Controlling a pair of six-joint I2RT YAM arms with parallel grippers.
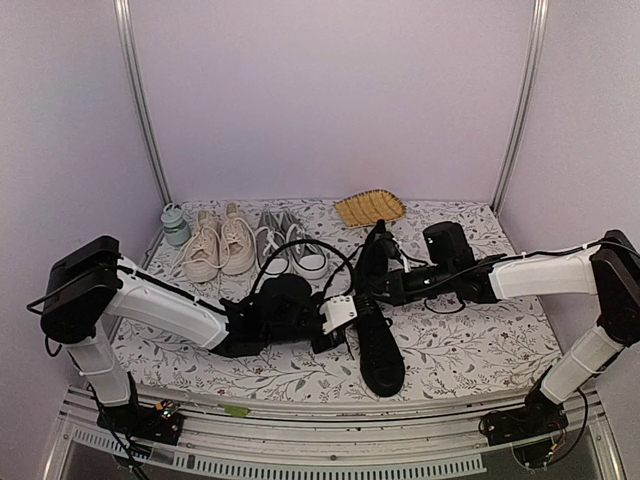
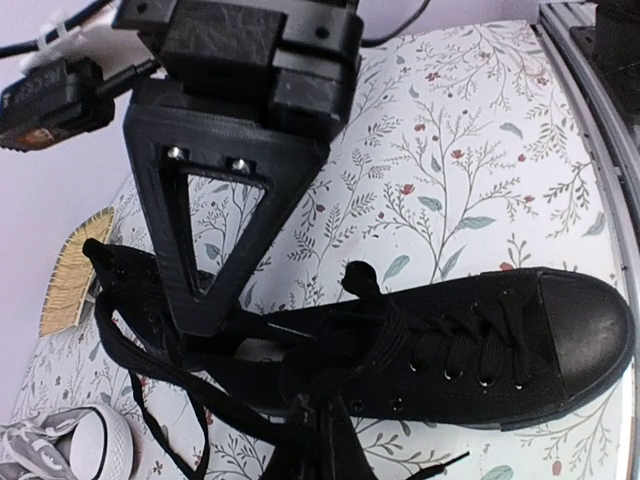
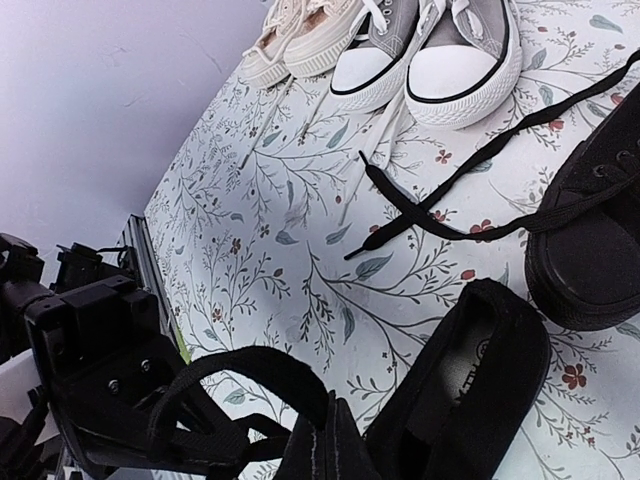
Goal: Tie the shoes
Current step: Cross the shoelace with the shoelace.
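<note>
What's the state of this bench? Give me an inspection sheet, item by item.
Surface: floral cloth table, flat.
Job's things: black shoe near front edge, second black shoe behind it; laces loose, untied.
Clutter: beige pair, grey pair, woven mat, small jar along back.
Tools: left tool, right tool at the shoes; both shut.
Cables: black cable arcs over left wrist.
Surroundings: plain walls, metal posts.

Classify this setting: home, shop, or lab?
Likely a lab robot cell: bare walls on metal frame posts, arm bases on a metal rail, beige pair, grey pair and black shoes on a floral cloth.
</note>
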